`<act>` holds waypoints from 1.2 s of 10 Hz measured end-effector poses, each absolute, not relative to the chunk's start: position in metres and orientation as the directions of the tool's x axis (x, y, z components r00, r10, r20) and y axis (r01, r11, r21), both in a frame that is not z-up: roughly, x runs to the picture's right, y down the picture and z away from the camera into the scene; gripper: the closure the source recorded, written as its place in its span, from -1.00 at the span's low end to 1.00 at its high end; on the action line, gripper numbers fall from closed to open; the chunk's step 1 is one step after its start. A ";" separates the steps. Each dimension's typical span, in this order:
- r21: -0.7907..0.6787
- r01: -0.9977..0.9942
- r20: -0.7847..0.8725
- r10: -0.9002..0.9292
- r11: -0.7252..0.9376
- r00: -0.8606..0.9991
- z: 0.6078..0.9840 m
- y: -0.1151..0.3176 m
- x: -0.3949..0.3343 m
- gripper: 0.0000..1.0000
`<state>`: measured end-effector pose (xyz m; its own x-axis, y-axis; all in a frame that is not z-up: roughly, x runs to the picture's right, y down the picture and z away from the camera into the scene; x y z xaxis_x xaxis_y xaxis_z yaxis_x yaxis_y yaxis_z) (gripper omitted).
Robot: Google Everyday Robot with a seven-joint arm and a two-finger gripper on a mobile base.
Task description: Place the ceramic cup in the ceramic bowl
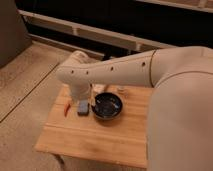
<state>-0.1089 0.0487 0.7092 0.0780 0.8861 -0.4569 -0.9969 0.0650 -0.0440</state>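
The ceramic bowl (108, 106), dark, glossy and round, sits on the wooden table (100, 137) near its middle. A small pale object (121, 91) stands just behind the bowl's far rim; it may be the ceramic cup, but I cannot tell for sure. My arm reaches in from the right, and its wrist bends down at the bowl's left side. The gripper (95, 94) hangs there beside the bowl's left rim, mostly hidden by the wrist. A slim whitish shape (99, 88) shows next to it.
A small grey-blue block (82, 108) lies left of the bowl, and a thin red object (67, 109) lies further left near the table's edge. My large white arm covers the table's right side. Speckled floor surrounds the table, with dark shelving behind.
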 end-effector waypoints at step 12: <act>-0.153 -0.985 -0.219 0.975 -0.074 -0.039 0.719 -0.026 -0.099 -0.30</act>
